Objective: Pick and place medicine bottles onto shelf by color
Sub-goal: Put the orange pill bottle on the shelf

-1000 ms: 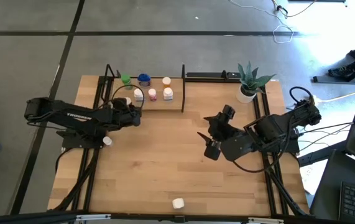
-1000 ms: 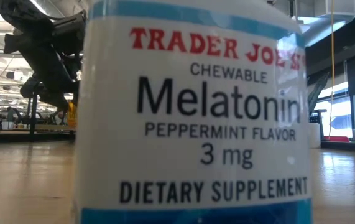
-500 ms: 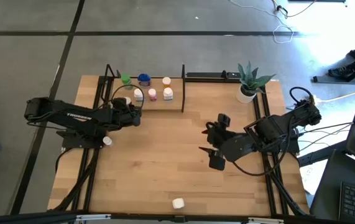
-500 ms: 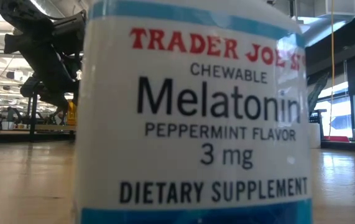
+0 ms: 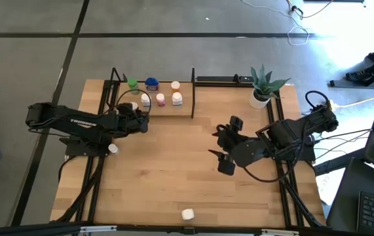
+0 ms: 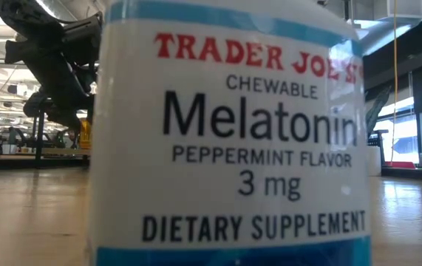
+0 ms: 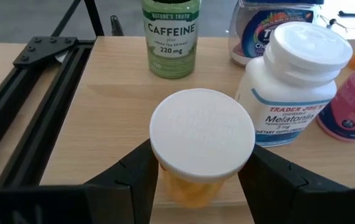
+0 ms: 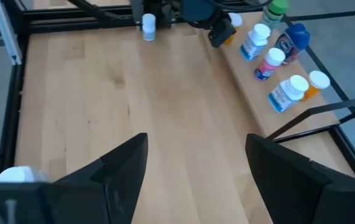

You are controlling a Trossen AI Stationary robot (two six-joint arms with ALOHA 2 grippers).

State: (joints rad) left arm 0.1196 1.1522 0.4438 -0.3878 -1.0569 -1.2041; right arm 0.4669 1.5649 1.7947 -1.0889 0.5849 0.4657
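Right gripper [image 5: 223,160] has swung back over bare tabletop mid-table since a second ago, fingers spread and empty; likely lining up for the white-capped bottle [image 5: 187,214] at the table's near edge. Left gripper [image 7: 197,163] hasn't moved: it pinches a white-capped orange bottle [image 7: 201,143] at the light-wood shelf board with black metal posts [image 5: 185,107], beside the white melatonin bottle [image 7: 294,87], not yet released.

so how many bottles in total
9 bottles: six on the shelf, one in the left gripper at it, one on the table beside the left arm, one at the table's front edge. More may be hidden.
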